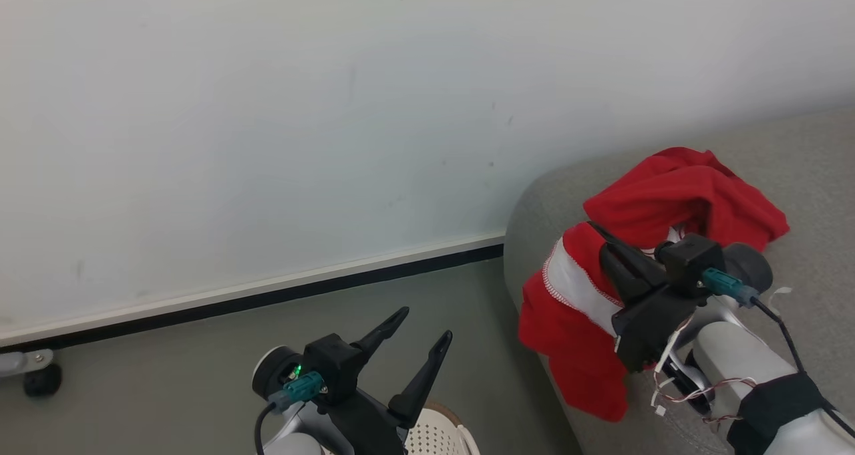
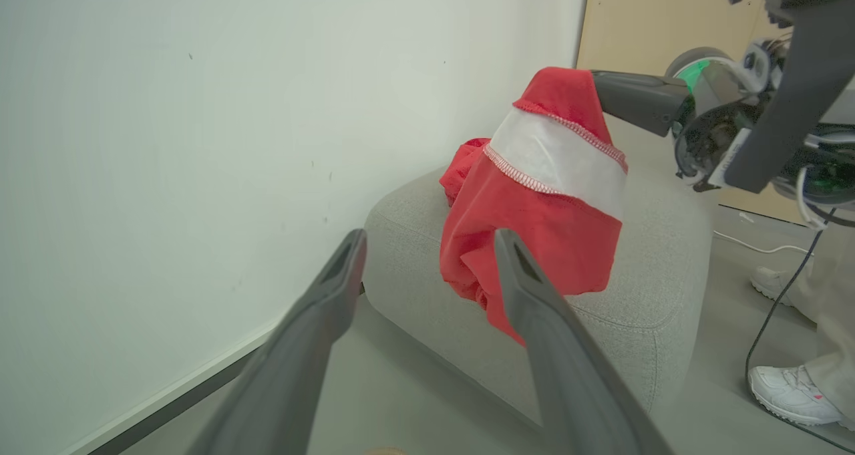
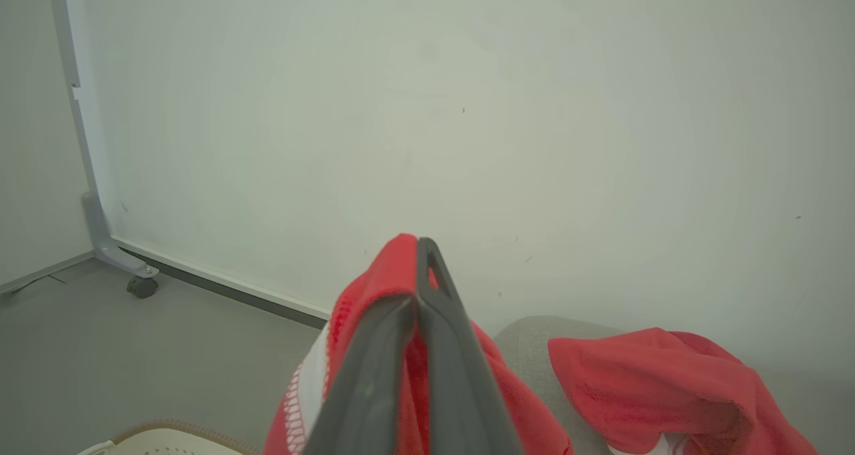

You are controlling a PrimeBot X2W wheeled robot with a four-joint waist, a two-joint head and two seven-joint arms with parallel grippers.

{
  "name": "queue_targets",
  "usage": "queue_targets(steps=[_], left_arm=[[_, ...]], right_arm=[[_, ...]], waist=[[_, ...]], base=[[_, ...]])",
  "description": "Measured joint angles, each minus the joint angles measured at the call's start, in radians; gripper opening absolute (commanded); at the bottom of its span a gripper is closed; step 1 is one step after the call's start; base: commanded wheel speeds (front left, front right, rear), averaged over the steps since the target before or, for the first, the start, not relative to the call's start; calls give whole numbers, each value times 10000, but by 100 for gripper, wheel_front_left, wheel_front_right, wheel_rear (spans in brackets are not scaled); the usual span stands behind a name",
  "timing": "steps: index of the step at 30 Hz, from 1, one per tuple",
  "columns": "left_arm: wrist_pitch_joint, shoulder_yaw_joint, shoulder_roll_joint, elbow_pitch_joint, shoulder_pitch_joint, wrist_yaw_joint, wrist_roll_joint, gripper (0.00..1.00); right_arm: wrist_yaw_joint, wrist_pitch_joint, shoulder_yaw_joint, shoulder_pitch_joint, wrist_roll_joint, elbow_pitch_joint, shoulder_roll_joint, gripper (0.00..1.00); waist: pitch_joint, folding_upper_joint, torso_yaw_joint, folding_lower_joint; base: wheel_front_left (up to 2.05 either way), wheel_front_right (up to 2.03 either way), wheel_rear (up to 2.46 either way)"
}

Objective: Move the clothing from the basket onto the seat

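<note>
Red clothing (image 1: 674,194) drapes over the edge of the sofa (image 1: 815,168), pinched in the closed right pincer (image 1: 596,230), seemingly to haul it on; at six o'clock, the left pincer (image 1: 425,323) gapes empty.

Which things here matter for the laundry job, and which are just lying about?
Job: red fabric clothing with white panel in shut right hand; grey woven sofa seat; cream perforated plastic basket; open left hand.
Lying about: black castor wheel; person's white shoes.
</note>
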Motion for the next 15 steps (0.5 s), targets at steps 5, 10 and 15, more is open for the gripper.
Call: queue_targets(steps=[5,10,15], left_arm=[[-75,-150,-242,-88,193,-4,0,100],[-151,-265,-464,-123,291,0,0,100],[-169,-255,-506,-182,481,173,2,100]], right_arm=[[-58,0,-173,323,-15,-508,-523,0],[-192,0,-313,516,-79,-1116,-863,0],[-203,0,-422,534,-109,-1672,-1070,0]], waist=[[30,0,-576,0],[77,0,-1194,0],[162,0,-1827,-1]], base=[[0,0,0],[0,0,0],[0,0,0]])
